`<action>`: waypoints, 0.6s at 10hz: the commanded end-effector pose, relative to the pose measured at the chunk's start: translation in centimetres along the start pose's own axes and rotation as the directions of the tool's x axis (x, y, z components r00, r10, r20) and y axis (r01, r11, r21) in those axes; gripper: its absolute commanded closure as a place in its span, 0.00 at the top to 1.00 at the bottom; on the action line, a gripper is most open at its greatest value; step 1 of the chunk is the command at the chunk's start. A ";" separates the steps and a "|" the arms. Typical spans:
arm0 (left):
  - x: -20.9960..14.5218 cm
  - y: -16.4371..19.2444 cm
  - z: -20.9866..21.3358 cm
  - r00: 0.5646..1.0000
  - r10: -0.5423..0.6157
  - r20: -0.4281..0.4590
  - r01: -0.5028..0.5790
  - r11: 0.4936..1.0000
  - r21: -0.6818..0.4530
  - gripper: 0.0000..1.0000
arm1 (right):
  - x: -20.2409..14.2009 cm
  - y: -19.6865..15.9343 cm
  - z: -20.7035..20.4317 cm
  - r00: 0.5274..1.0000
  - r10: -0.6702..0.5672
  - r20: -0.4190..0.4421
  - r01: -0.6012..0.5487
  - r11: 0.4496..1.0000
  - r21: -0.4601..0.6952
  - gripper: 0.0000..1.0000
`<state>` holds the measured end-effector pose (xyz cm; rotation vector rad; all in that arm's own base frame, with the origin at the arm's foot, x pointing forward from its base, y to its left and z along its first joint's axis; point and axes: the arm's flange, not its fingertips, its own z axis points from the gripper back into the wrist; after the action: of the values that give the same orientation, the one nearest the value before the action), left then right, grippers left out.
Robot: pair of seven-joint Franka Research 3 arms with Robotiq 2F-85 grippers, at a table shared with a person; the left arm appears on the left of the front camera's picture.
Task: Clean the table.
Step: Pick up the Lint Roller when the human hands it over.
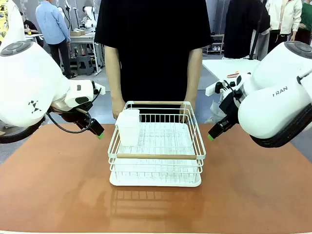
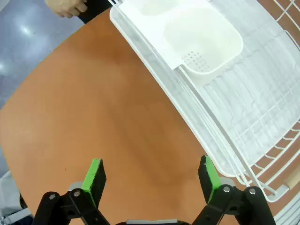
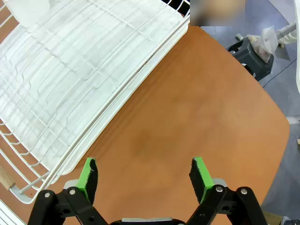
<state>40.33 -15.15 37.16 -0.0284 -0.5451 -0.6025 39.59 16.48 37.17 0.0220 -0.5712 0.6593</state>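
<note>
Both spread wide and empty, our left gripper (image 2: 152, 176) and right gripper (image 3: 143, 176) flank the dish rack (image 1: 156, 168) mid-frame on the table (image 1: 48, 190), about equally near.

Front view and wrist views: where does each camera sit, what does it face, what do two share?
Front: robot's side, facing the person across the table; left arm and right arm show.
Left wrist: on that arm, looking down at table and rack; open left tool shows.
Right wrist: same, open right tool.
Shared: rack.
</note>
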 end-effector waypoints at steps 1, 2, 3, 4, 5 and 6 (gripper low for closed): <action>0.0 0.0 0.0 1.000 0.000 0.000 0.000 1.000 0.000 1.00 | 0.0 0.0 0.0 1.000 0.000 0.000 0.000 1.000 0.000 1.00; 0.0 0.0 0.0 1.000 0.000 0.000 0.000 1.000 0.000 1.00 | 0.0 0.0 0.0 1.000 0.000 0.000 0.000 1.000 0.000 1.00; 0.0 0.0 0.0 1.000 0.000 0.000 0.000 1.000 0.000 1.00 | 0.0 0.0 0.0 1.000 0.000 0.000 0.000 1.000 0.000 1.00; 0.0 0.0 0.0 1.000 0.000 0.000 0.000 1.000 0.000 1.00 | 0.0 0.0 0.0 1.000 0.000 0.000 0.000 1.000 0.000 1.00; 0.0 0.0 0.0 1.000 0.000 0.000 0.000 1.000 0.000 1.00 | 0.0 0.0 0.0 1.000 0.000 0.000 0.000 1.000 0.000 1.00; 0.0 0.0 0.0 1.000 0.000 0.000 0.000 1.000 0.000 1.00 | 0.0 0.0 0.0 1.000 0.000 0.000 0.000 1.000 0.000 1.00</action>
<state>40.32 -15.20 37.16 -0.0283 -0.5451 -0.6037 39.60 16.45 37.17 0.0212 -0.5713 0.6598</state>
